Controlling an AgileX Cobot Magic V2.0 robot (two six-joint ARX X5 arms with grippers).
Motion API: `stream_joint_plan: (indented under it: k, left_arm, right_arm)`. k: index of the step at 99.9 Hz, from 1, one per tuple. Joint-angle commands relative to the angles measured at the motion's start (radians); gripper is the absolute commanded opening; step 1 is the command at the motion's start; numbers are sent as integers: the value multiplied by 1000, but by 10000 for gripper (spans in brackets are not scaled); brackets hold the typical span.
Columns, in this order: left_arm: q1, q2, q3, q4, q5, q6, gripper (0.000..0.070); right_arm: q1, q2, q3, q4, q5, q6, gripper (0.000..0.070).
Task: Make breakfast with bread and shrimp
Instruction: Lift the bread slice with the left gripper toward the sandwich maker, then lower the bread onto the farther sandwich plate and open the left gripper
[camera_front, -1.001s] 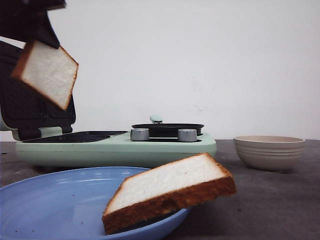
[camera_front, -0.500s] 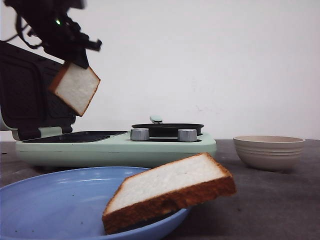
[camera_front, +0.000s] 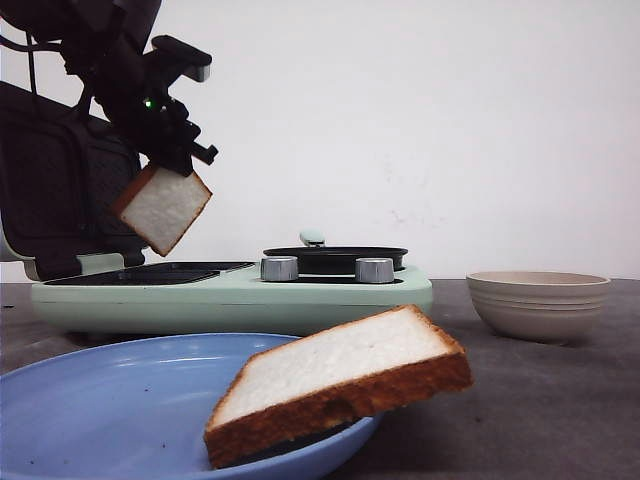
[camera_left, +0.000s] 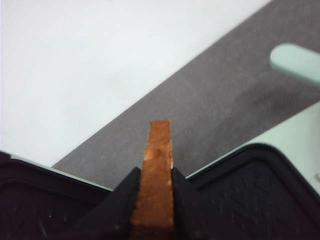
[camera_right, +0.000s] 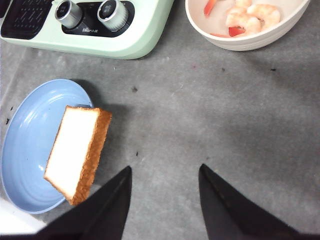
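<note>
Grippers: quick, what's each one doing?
Left gripper: shut on a bread slice.
Right gripper: open, holding nothing.

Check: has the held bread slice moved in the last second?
Yes. The held bread slice dropped and shifted right, closer to the green cooker's open plate.

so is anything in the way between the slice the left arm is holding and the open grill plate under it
Nothing visible. The left gripper holds the bread slice by its edge in the air above the dark lower grill plate of the green breakfast maker. The gap between them is open, and the plate's visible surface looks bare.
</note>
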Motion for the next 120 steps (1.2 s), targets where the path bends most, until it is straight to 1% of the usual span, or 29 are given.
stream_joint_plan:
  k: [1, 14, 70, 75, 84, 89, 95, 116, 120]
  left_arm:
    - [-2, 23, 33, 26, -3, 51, 3]
    - [-2, 39, 33, 54, -2, 74, 3]
    - [-16, 79, 33, 31, 10, 66, 8]
    - [-19, 79, 33, 16, 14, 64, 51]
    - [-25, 79, 33, -27, 34, 45, 161]
    - [-28, 79, 33, -54, 45, 38, 205]
    - [-31, 79, 33, -85, 61, 33, 207]
    - [-42, 79, 33, -127, 121, -40, 211]
    - [-44, 79, 33, -134, 136, -41, 233]
  right_arm:
    - [2, 3, 12, 4, 3, -16, 260]
    - [2, 3, 11, 4, 3, -16, 260]
    - [2, 4, 11, 4, 4, -15, 260]
    - [2, 4, 11, 4, 4, -15, 260]
    - [2, 4, 11, 4, 3, -15, 260]
    - [2, 4, 11, 4, 4, -15, 260]
    - [2, 4, 11, 4, 4, -15, 260]
    - [2, 4, 11, 4, 4, -15, 260]
    - [2, 4, 11, 4, 4, -15, 260]
